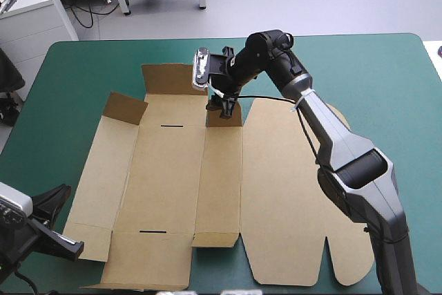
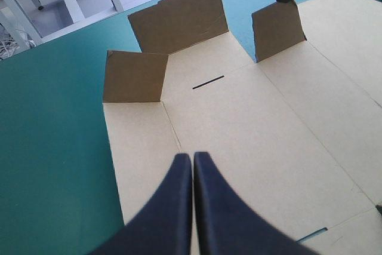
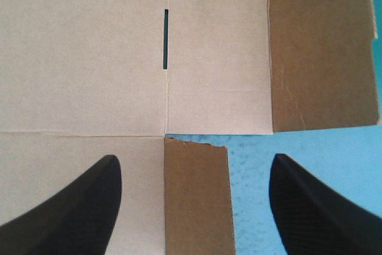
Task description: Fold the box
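At the near left corner of the teal-green covered table (image 1: 83, 67) you have the left gripper (image 2: 192, 158), its two black fingers pressed together into one point and holding nothing. It sits just beside the left side of the box (image 1: 166, 170), a cut sheet of brown board. The box lies spread across the middle of the table, mostly flat, reaching almost to the near edge. A left corner flap (image 1: 124, 108) and the far flap (image 1: 166, 77) stand raised along its far side. To the right of them, your right gripper (image 3: 194, 156) hangs over the box's far side with its fingers spread wide. A small upright brown flap (image 3: 197, 195) stands between them, and neither finger touches it
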You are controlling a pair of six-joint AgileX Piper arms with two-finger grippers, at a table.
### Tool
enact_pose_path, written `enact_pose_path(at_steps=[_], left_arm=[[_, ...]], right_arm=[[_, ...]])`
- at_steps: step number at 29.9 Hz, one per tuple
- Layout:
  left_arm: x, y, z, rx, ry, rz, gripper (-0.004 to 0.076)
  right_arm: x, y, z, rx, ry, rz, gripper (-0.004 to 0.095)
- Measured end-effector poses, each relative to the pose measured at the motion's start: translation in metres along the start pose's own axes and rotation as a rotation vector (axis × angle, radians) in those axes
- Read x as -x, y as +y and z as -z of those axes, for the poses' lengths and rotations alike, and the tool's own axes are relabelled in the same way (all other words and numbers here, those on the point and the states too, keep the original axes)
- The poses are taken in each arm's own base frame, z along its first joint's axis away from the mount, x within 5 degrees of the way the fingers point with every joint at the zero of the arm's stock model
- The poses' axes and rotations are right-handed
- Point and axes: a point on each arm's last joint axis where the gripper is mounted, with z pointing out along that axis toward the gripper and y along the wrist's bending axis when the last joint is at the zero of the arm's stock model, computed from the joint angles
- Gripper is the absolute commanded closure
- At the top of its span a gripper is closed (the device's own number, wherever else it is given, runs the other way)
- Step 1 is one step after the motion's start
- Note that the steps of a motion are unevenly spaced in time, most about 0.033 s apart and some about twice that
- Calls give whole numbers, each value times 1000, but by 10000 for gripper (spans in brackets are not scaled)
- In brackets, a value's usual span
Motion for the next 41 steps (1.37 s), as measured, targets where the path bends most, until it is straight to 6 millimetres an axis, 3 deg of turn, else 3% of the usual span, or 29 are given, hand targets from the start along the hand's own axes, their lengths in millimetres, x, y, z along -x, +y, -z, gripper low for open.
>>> enact_pose_path(at_steps=[5, 14, 20, 27, 36, 41], left_arm=[[0, 0, 0, 0, 0, 0, 734], [0, 0, 0, 5, 0, -3, 734], [0, 1, 0, 11, 1, 27, 734], [0, 3, -1, 37, 12, 66, 734], [7, 5, -33, 47, 145, 51, 734], [30, 12, -45, 97, 169, 12, 734]], right_arm=[[3, 0, 16, -45, 17, -113, 474], [-1, -9, 88, -326, 87, -529, 931], [-19, -19, 133, -462, 41, -791, 928], [-23, -12, 171, -525, 4, -863, 928], [-44, 22, 182, -520, 144, -865, 928], [-63, 53, 189, -513, 241, -872, 928]])
